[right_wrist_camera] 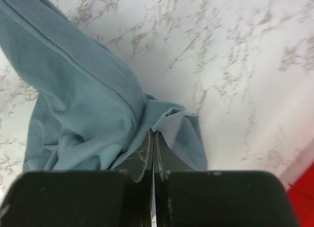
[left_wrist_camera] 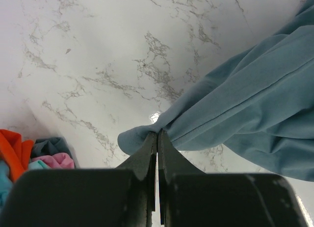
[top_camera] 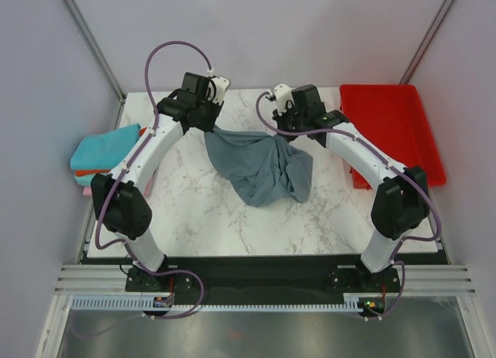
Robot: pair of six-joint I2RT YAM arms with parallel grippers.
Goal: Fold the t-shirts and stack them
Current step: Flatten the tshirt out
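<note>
With bases at the bottom edge of the top view, left arm [top_camera: 124,203] and right arm [top_camera: 395,207] bent at mid-frame elbows, forearms angled inward and up. Left gripper [left_wrist_camera: 157,133] was clamped tight on a grey-blue shirt [top_camera: 260,168] edge; right gripper [right_wrist_camera: 152,133] pinched another edge, fingers fully closed. Shirt was bunched between them, frame centre, over the marble table [top_camera: 194,211]. Folded shirts [top_camera: 105,153] sat stacked at the left edge, red tray [top_camera: 387,118] upper right.

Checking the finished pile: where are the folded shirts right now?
In the top view, the folded shirts lie at the table's left edge, just outside the left arm, apart from the grey-blue shirt at mid-table.
</note>
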